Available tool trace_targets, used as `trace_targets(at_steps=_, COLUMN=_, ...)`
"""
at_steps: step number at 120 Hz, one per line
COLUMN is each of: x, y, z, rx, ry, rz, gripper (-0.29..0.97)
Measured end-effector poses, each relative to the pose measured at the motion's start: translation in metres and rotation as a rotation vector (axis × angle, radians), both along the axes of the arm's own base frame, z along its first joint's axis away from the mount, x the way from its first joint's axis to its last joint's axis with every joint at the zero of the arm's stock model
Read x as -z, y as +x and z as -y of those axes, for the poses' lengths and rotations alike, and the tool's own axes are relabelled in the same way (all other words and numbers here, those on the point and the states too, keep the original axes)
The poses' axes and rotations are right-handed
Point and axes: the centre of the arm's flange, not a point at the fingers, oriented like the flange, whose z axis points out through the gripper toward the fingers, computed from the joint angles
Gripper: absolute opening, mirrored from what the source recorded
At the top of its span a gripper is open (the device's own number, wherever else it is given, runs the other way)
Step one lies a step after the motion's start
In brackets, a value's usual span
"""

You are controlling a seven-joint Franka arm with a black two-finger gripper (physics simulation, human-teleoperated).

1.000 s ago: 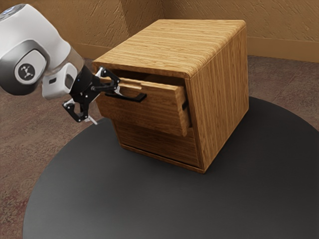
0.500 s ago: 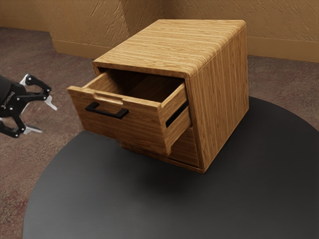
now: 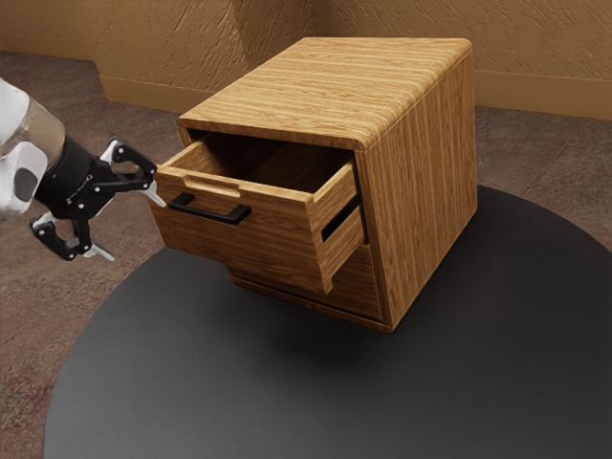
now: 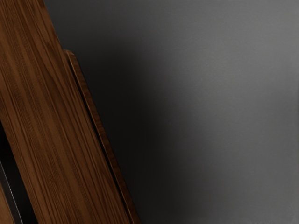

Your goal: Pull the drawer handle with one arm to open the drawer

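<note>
Dark round tabletop (image 3: 287, 382) carries the light wooden cabinet (image 3: 411, 124). Its upper wooden drawer (image 3: 263, 229) stands well open, slightly less than half a second ago. My black two-finger gripper (image 3: 129, 226) has come back to nine o'clock of the black bar handle (image 3: 210, 210), spread wide and empty. I judge the opening done.

A round, matte black desk (image 3: 287, 382) carries a wooden drawer cabinet (image 3: 421, 182), which stands upright on the far part of the desk's top. Mottled brown floor (image 3: 57, 287) surrounds the desk's curved rim.
</note>
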Motion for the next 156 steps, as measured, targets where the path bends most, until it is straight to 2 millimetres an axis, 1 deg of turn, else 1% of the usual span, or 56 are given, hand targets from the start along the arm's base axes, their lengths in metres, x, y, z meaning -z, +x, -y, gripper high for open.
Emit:
trace_targets(at_steps=12, x=0.01, y=0.012, z=0.006, rx=-0.009, ry=0.011, rz=-0.016, gripper=0.67)
trace_targets(at_steps=27, x=0.019, y=0.027, z=0.021, rx=-0.006, ry=0.019, rz=-0.027, gripper=0.68)
trace_targets(at_steps=32, x=0.023, y=0.032, z=0.024, rx=-0.009, ry=0.022, rz=-0.029, gripper=0.72)
trace_targets(at_steps=37, x=0.026, y=0.037, z=0.026, rx=-0.015, ry=0.025, rz=-0.03, gripper=0.81)
trace_targets(at_steps=39, x=0.028, y=0.04, z=0.026, rx=-0.017, ry=0.026, rz=-0.031, gripper=0.82)
trace_targets(at_steps=45, x=0.032, y=0.044, z=0.025, rx=-0.028, ry=0.029, rz=-0.034, gripper=0.8)
trace_targets(at_steps=53, x=0.035, y=0.046, z=0.02, rx=-0.044, ry=0.028, rz=-0.034, gripper=0.69)
trace_targets(at_steps=56, x=0.036, y=0.046, z=0.019, rx=-0.049, ry=0.026, rz=-0.032, gripper=0.68)
trace_targets(at_steps=62, x=0.033, y=0.04, z=0.013, rx=-0.063, ry=0.018, rz=-0.023, gripper=0.68)
trace_targets(at_steps=68, x=0.029, y=0.023, z=0.004, rx=-0.08, ry=0.007, rz=-0.004, gripper=0.63)
trace_targets(at_steps=75, x=0.026, y=-0.002, z=0.004, rx=-0.088, ry=0.004, rz=0.017, gripper=0.55)
trace_targets(at_steps=77, x=0.027, y=-0.008, z=0.005, rx=-0.087, ry=0.004, rz=0.02, gripper=0.59)
trace_targets(at_steps=80, x=0.03, y=-0.016, z=0.007, rx=-0.086, ry=0.003, rz=0.019, gripper=0.69)
trace_targets(at_steps=84, x=0.032, y=-0.027, z=0.01, rx=-0.084, ry=0.004, rz=0.024, gripper=0.69)
trace_targets(at_steps=86, x=0.031, y=-0.031, z=0.012, rx=-0.084, ry=0.004, rz=0.03, gripper=0.64)
trace_targets(at_steps=89, x=0.025, y=-0.04, z=0.012, rx=-0.088, ry=0.007, rz=0.046, gripper=0.6)
trace_targets(at_steps=93, x=0.016, y=-0.052, z=0.01, rx=-0.099, ry=0.008, rz=0.073, gripper=0.62)
trace_targets(at_steps=96, x=0.004, y=-0.063, z=0.007, rx=-0.12, ry=0.017, rz=0.097, gripper=0.63)
trace_targets(at_steps=101, x=-0.027, y=-0.078, z=0.002, rx=-0.151, ry=0.033, rz=0.146, gripper=0.64)
trace_targets(at_steps=108, x=-0.083, y=-0.094, z=0.011, rx=-0.176, ry=0.058, rz=0.216, gripper=0.65)
trace_targets(at_steps=110, x=-0.094, y=-0.096, z=0.01, rx=-0.195, ry=0.057, rz=0.218, gripper=0.65)
trace_targets(at_steps=112, x=-0.101, y=-0.096, z=0.005, rx=-0.223, ry=0.046, rz=0.204, gripper=0.66)
trace_targets(at_steps=115, x=-0.105, y=-0.092, z=-0.003, rx=-0.262, ry=0.025, rz=0.174, gripper=0.66)
trace_targets(at_steps=118, x=-0.111, y=-0.084, z=-0.004, rx=-0.287, ry=0.008, rz=0.147, gripper=0.66)
trace_targets(at_steps=123, x=-0.12, y=-0.052, z=0.004, rx=-0.308, ry=-0.002, rz=0.1, gripper=0.67)
trace_targets(at_steps=128, x=-0.131, y=-0.031, z=0.007, rx=-0.345, ry=-0.007, rz=0.075, gripper=0.67)
trace_targets(at_steps=130, x=-0.137, y=-0.025, z=0.004, rx=-0.368, ry=-0.012, rz=0.071, gripper=0.67)
trace_targets(at_steps=134, x=-0.144, y=-0.012, z=-0.01, rx=-0.423, ry=-0.031, rz=0.06, gripper=0.67)
trace_targets(at_steps=139, x=-0.136, y=0.007, z=-0.026, rx=-0.484, ry=-0.082, rz=0.016, gripper=0.67)
trace_targets(at_steps=141, x=-0.131, y=0.015, z=-0.028, rx=-0.501, ry=-0.098, rz=-0.005, gripper=0.67)
trace_targets(at_steps=145, x=-0.122, y=0.029, z=-0.027, rx=-0.522, ry=-0.12, rz=-0.042, gripper=0.68)
trace_targets(at_steps=149, x=-0.117, y=0.035, z=-0.025, rx=-0.541, ry=-0.143, rz=-0.066, gripper=0.68)
trace_targets(at_steps=156, x=-0.113, y=0.038, z=-0.021, rx=-0.565, ry=-0.173, rz=-0.094, gripper=0.68)
